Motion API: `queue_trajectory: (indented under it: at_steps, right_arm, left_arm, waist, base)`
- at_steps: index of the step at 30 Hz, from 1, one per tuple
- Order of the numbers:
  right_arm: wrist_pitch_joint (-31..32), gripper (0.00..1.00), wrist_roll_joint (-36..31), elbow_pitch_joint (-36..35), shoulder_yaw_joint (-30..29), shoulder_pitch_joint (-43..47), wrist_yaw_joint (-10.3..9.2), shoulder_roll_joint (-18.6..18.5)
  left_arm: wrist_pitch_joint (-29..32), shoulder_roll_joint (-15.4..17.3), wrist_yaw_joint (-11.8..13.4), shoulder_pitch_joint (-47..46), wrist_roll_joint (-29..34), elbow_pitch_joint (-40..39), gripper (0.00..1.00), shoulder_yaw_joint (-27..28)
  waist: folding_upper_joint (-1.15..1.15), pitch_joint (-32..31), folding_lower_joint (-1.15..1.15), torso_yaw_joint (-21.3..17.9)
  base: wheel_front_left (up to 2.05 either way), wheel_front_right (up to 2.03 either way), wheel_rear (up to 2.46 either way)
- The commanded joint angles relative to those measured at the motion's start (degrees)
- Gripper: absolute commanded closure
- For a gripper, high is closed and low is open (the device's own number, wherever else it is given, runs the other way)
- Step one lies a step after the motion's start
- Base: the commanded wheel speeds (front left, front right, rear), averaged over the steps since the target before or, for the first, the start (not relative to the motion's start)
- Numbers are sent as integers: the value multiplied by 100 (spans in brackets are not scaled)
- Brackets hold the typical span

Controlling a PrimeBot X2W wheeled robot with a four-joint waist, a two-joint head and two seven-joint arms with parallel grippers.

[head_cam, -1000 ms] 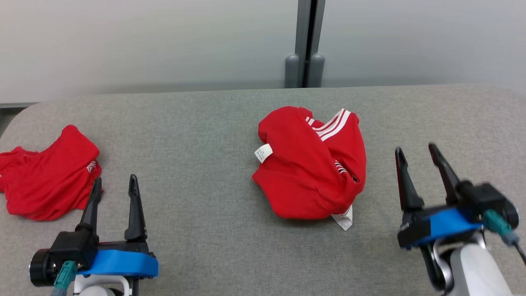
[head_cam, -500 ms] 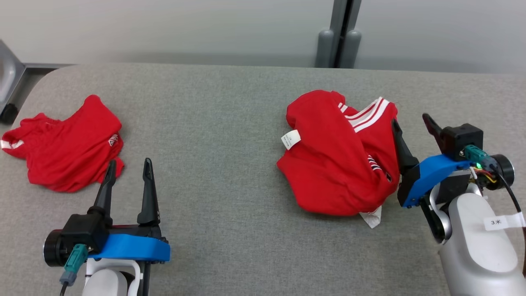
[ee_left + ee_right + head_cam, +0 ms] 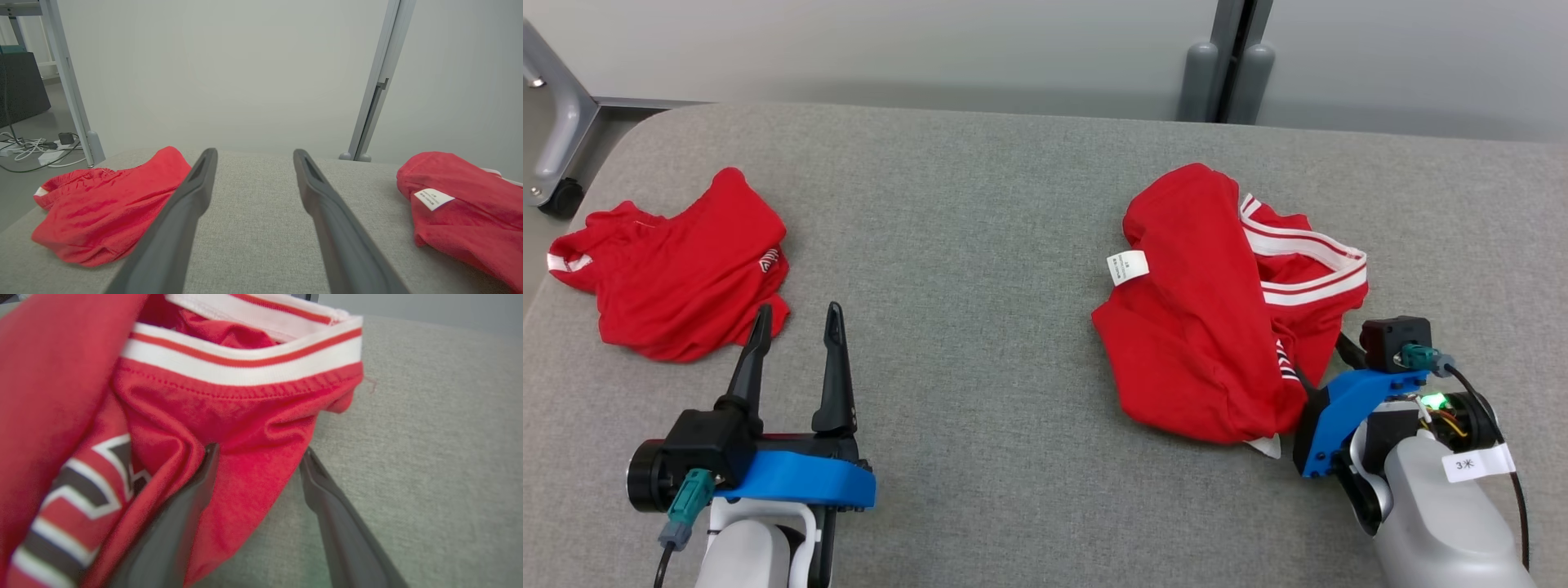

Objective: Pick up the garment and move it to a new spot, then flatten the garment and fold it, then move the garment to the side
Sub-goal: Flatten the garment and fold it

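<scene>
The left gripper (image 3: 798, 310) stands wide and empty, well left of the garment (image 3: 1201, 327). The right gripper (image 3: 260, 450), also wide, straddles the garment's near right edge; its wrist view shows a red fold between unclosed fingers. Bare table (image 3: 980, 245) opens left of the garment, before a second red garment (image 3: 678, 278).

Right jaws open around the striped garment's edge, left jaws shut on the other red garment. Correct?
No. The left gripper has its jaws open and empty, near the other red garment; the left wrist view shows it. The rest holds.
</scene>
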Motion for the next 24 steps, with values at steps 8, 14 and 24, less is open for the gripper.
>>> queue_trajectory:
  at_steps: [8,14,24]
  right_arm:
    - [-279,100,365,794,128,-356,3,101]
    - [-862,100,502,901,-128,-329,2,-245]
    - [-1221,100,587,314,-1101,31,3,-1163]
  left_arm:
    - [-17,-28,-58,-56,61,86,0,-17]
    - [-17,-43,-69,66,58,108,0,73]
    - [-17,-73,-85,172,88,73,0,113]
  waist:
    - [0,-12,-1,28]
    - [0,-185,-1,-128]
    - [0,-378,-1,-345]
  base:
    - [0,0,0]
    - [0,0,0]
    - [0,0,0]
